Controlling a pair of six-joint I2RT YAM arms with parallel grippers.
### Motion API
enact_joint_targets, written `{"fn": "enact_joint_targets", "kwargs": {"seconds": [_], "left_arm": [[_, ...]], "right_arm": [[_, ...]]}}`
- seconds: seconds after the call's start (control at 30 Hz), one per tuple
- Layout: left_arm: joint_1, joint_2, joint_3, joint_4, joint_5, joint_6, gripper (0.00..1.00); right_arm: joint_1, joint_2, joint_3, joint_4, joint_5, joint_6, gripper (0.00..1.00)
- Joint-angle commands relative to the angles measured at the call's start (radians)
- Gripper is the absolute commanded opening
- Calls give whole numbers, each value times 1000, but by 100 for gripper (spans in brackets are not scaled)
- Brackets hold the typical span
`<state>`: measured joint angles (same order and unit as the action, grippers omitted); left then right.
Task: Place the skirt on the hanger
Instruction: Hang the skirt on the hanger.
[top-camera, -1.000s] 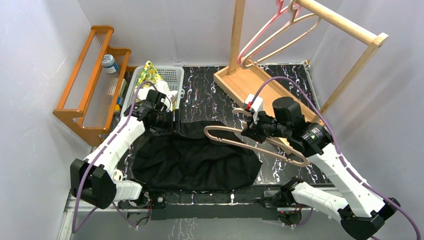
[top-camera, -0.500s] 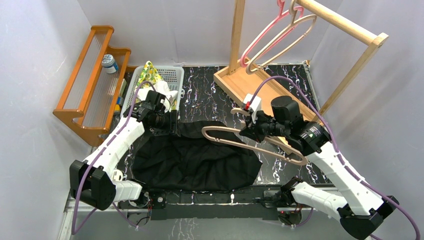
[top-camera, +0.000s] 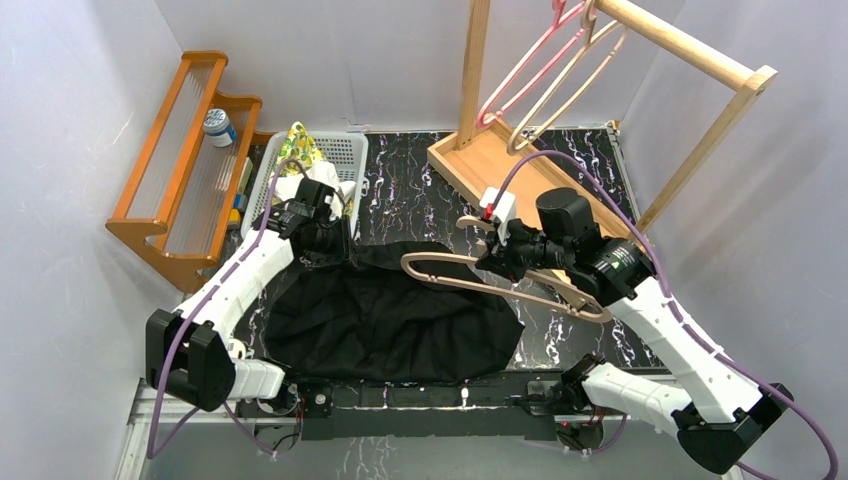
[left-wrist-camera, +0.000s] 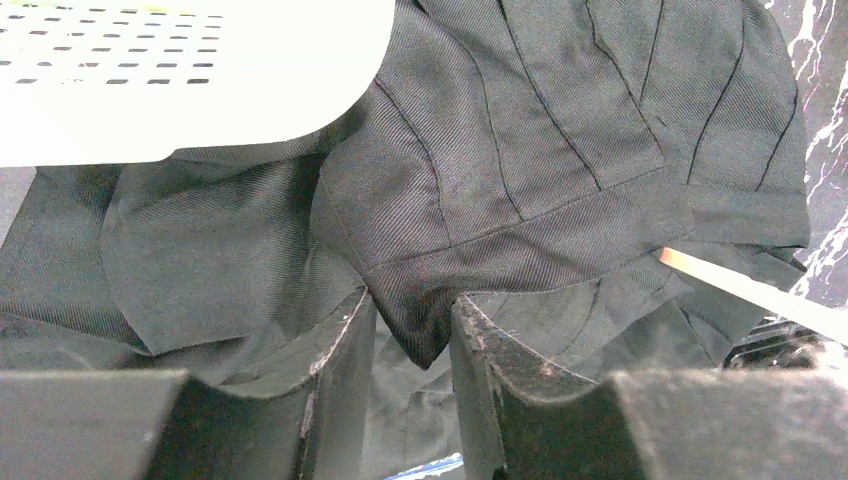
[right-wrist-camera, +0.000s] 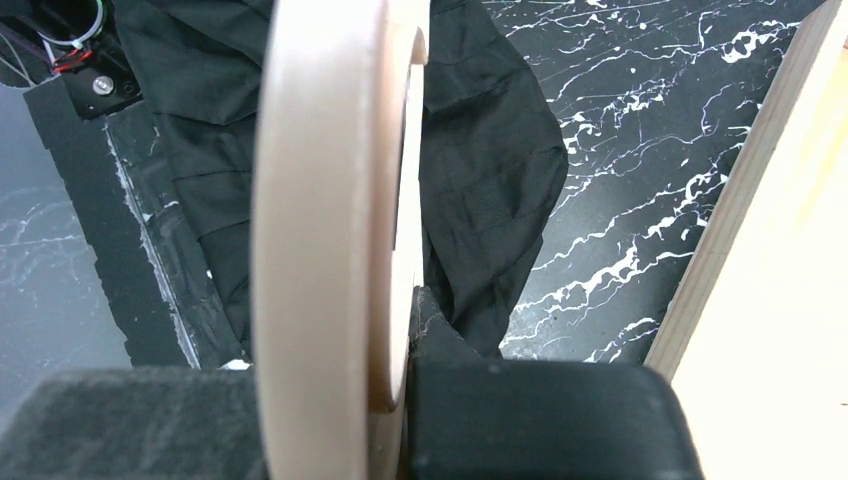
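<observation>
We judge the step in hand to be taking hold of the waistband so the hanger can go in. The left gripper (left-wrist-camera: 410, 320) has a fold of the skirt (left-wrist-camera: 520, 150) between its fingers (left-wrist-camera: 340, 370), and the cloth touches both. The jaws stand a little apart, and we cannot tell whether the pinch is firm. The rest of the skirt spreads flat ahead of and below those fingers, with a white basket (left-wrist-camera: 150, 80) just beyond them. The right gripper (top-camera: 497, 262) is clamped on the hanger (right-wrist-camera: 320, 200) near its hook. The hanger's long free arm reaches out from those jaws above the skirt, towards the left gripper. Next, we think, the left needs a sure pinch and a lift to open the waist. The right must then steer the hanger's tip into that opening, without snagging cloth
</observation>
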<state>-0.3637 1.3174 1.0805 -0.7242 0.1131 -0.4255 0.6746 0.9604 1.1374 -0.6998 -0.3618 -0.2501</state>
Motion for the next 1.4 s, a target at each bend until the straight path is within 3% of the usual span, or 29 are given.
{"fn": "enact_joint_targets", "kwargs": {"seconds": [0.0,0.1,0.23,0.63,0.83,1.0,1.37], "left_arm": [[-2,14,-10,6,11,-32,28],[-1,14,-21,8,29,-35,21],[-1,10,-20,2,40,-22,0],[-1,-14,129,-175,21,131,0],[-1,-8,225,-196,81,165,0],[-2,-10,260,-216,52,190,0],[-1,22,332,-176,147,94,0]], "right_arm": [[1,9,43,68,7,-33,0],[1,32,46,68,-12,-46,0],[1,59,62,81,-48,-62,0],[1,119,107,106,-11,-149,0],[6,130,94,117,11,-182,0],[10,117,83,159,47,-193,0],[34,151,66,127,-248,-109,0]]}}
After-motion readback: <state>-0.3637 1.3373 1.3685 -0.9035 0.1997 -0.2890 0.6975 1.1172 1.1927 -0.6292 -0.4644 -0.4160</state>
